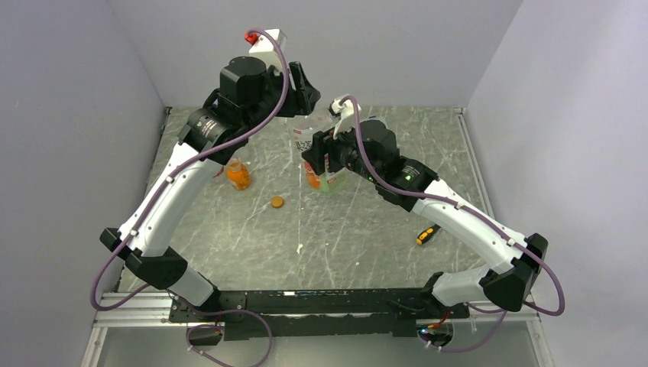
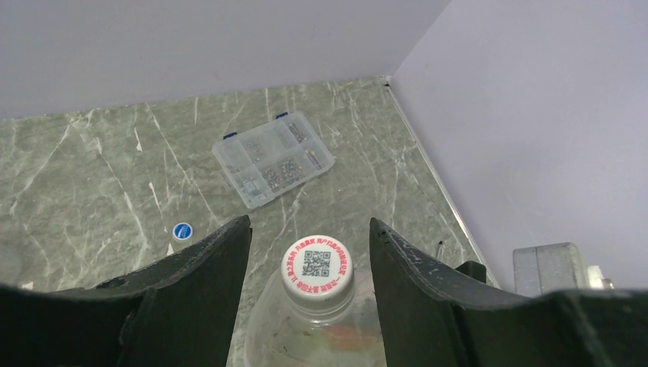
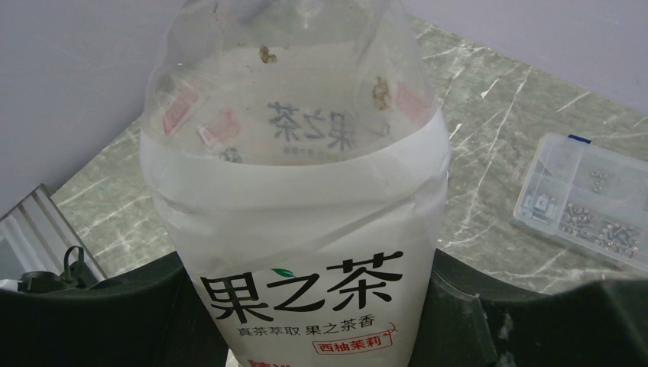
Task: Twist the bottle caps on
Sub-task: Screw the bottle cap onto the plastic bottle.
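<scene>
Marbled worktop (image 2: 92,176) behind, the cap (image 2: 317,265) is straddled, seemingly untouched, by the spread left gripper (image 2: 309,229): to be pinched squarely and twisted, bottle (image 3: 298,229) clamped by the right gripper (image 3: 306,329).

The top camera hangs high above and behind the arm bases (image 1: 321,306), which sit at 6 o'clock in its frame. It looks down and forward over the whole desk (image 1: 344,229) to the back wall (image 1: 344,46) at 12 o'clock, and it is the far view. The left wrist camera looks steeply down between its own jaws, close over the whitish cap (image 2: 317,264) on the white-labelled bottle (image 2: 306,336), with the desk's far corner at 1 o'clock. The right wrist camera sits very near that bottle's label, facing it from the side and slightly above, so the bottle fills its frame. Both wrist views share the bottle and the compartment box (image 2: 273,159); the top view also takes in the bottle.
</scene>
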Robot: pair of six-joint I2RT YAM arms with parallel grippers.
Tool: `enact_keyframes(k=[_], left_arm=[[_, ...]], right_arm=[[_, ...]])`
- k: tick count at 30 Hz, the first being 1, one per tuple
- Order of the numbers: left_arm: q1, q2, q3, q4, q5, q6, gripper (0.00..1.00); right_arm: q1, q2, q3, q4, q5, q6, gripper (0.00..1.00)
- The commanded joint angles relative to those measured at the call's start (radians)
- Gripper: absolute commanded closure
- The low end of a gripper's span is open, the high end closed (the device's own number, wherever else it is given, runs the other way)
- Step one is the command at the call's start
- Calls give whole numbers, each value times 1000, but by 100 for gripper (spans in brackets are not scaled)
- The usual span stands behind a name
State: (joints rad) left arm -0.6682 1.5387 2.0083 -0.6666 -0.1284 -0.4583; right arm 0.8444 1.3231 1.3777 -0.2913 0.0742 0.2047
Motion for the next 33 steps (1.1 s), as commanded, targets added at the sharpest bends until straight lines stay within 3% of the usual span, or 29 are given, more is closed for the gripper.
enact_keyframes(k=[1,5,12,17,24,29,33], left_arm=[[0,12,50,35,18,-16,38],[1,11,41,41,27,-19,49],[4,2,34,19,69,-14,80],[40,-51,-23,34,205,-23,100],[79,-191,-177,189,519,2,100],[82,-278,-312,394,795,-18,100],[84,-301,-376,551,1014,-84,100]], right_arm=[[4,-4,50,34,21,-17,92],[4,0,52,30,22,-19,93],[1,-16,49,39,-7,-26,95],[-86,-72,8,105,-297,-7,96],[-187,-151,-88,346,-849,109,97],[-189,-154,-118,549,-1093,259,97],[-190,-127,-133,810,-1227,463,97]])
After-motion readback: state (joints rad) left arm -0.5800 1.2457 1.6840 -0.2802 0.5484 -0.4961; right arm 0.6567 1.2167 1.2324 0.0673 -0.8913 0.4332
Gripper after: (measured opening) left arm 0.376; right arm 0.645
